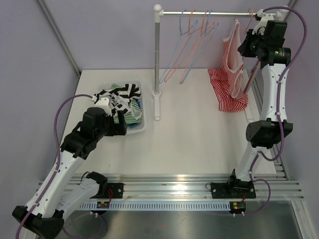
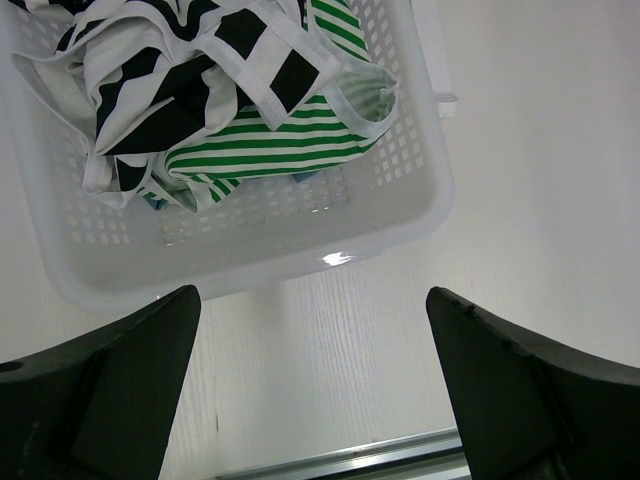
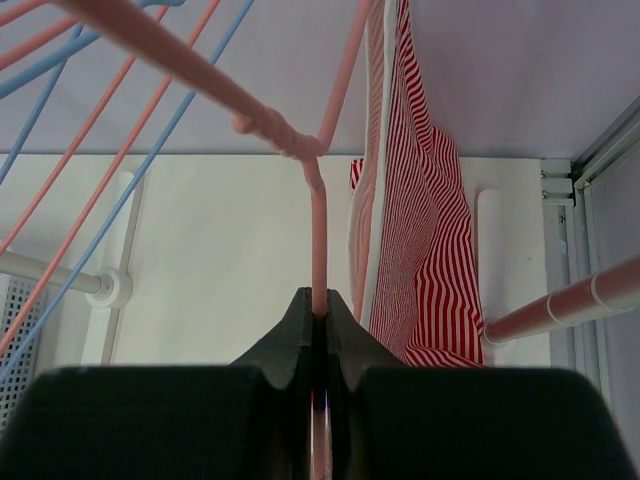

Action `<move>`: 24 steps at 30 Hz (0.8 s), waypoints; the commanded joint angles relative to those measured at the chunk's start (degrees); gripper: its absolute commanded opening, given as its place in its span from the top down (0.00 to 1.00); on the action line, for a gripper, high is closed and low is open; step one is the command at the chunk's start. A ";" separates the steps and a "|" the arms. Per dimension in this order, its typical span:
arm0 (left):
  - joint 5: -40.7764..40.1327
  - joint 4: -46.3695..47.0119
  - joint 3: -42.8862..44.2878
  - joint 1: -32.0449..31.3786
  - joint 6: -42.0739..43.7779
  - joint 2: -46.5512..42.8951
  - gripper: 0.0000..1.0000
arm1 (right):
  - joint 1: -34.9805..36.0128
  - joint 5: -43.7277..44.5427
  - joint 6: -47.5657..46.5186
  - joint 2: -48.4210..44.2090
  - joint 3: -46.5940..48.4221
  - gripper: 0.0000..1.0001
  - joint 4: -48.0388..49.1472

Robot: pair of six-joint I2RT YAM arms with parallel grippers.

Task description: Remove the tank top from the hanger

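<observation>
A red-and-white striped tank top point(image 1: 228, 89) hangs from a pink hanger point(image 1: 247, 77) at the right end of the rail, and its hem rests on the table. My right gripper point(image 1: 250, 37) is raised beside the rail. In the right wrist view it point(image 3: 319, 305) is shut on the hanger's thin pink wire point(image 3: 319, 240), with the tank top point(image 3: 420, 220) draped just to the right. My left gripper point(image 1: 122, 124) is open and empty, over the near edge of a white basket point(image 1: 137, 128). In the left wrist view it point(image 2: 313, 380) shows only table between its fingers.
The basket point(image 2: 250, 265) holds black-and-white and green-striped clothes point(image 2: 230, 90). A white rack pole point(image 1: 157, 59) stands mid-table and carries the rail point(image 1: 209, 13). Several bare pink and blue hangers point(image 1: 192, 45) hang left of the tank top. An aluminium frame edges the table's right and near sides.
</observation>
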 commanded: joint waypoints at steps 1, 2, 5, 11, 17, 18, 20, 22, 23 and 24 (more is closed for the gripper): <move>1.10 2.46 -0.10 -0.24 0.91 0.21 0.01 | -0.20 -1.98 1.17 -4.20 3.66 1.00 2.19; 1.01 2.46 -0.10 -0.24 0.91 0.12 0.01 | -0.20 -1.98 1.17 -4.73 3.74 1.00 2.37; 0.92 2.38 -0.02 -0.24 0.91 0.12 0.01 | -0.20 -2.33 2.92 -6.93 3.83 1.00 2.54; 0.74 2.46 -0.10 -0.24 0.91 -0.05 0.01 | -0.20 -3.03 3.97 -10.44 2.61 1.00 1.49; -0.48 2.46 0.51 -0.16 0.73 -0.84 0.01 | -0.20 -6.28 6.00 -16.85 -4.33 1.00 -1.23; -0.75 2.64 0.86 -0.16 0.56 -1.02 0.01 | -0.20 -7.50 6.35 -18.08 -7.21 1.00 -1.67; -0.66 2.90 1.82 -0.16 -0.15 -1.63 0.01 | -0.20 -8.91 7.49 -22.46 -11.35 1.00 -2.11; 0.30 3.25 3.58 -0.16 -1.11 -1.81 0.01 | -0.20 -11.81 8.19 -26.25 -19.08 1.00 -0.81; 0.65 3.34 4.37 -0.24 -1.64 -1.72 0.01 | -0.20 -12.78 9.07 -30.36 -24.24 1.00 -0.19; 0.92 3.34 5.95 -0.24 -2.60 -1.55 0.01 | -0.11 -12.88 9.43 -32.49 -26.73 1.00 0.26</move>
